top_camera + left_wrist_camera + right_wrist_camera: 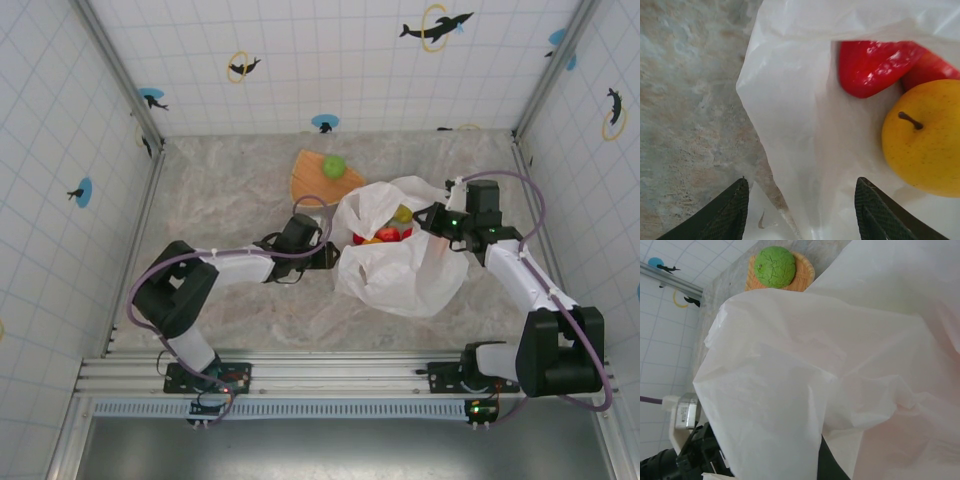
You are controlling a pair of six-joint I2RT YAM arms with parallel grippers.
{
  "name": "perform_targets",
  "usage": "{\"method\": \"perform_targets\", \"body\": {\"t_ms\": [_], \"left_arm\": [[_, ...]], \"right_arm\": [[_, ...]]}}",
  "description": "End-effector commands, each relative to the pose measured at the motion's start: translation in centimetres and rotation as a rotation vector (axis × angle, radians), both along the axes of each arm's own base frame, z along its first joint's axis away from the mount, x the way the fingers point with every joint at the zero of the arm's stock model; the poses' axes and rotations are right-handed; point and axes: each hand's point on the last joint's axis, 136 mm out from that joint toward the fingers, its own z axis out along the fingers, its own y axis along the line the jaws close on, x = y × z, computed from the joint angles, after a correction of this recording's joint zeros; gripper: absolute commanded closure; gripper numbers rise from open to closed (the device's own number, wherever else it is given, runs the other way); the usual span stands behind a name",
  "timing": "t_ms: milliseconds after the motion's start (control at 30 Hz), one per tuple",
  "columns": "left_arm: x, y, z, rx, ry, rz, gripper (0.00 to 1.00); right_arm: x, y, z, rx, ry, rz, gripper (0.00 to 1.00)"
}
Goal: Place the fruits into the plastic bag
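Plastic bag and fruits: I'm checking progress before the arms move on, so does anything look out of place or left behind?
One green fruit sits on the tan plate, outside the plastic bag and beyond it, while a red fruit and a yellow fruit lie inside it. Nothing looks spilled or damaged.

Fruits [388,235] in bag [400,278] (green one [333,166] outside)

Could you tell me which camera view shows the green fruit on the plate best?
The right wrist view: the green fruit sits large and crackled on the plate. The top external view shows it small, behind the plastic bag.
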Motion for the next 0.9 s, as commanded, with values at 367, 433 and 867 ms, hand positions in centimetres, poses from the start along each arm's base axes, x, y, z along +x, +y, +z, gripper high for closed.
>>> {"method": "perform_targets", "body": {"t_ms": [367, 433, 867], "left_arm": [[-0.2, -3.2, 0.1, -0.142, 0.05, -0.053, 0.73], [-0.1, -3.6, 0.6, -0.164, 0.045, -0.063, 0.82], [-2.9, -8.5, 18.6, -0.502, -0.272, -0.281, 1.0]], "right_arm": [[0.2, -0.3, -0.2, 0.001, -0.012, 0.001, 0.96], [0.2, -0.3, -0.2, 0.003, -0.011, 0.001, 0.96], [1.9, -4.9, 4.8, -0.24, -0.102, -0.099, 0.96]]}}
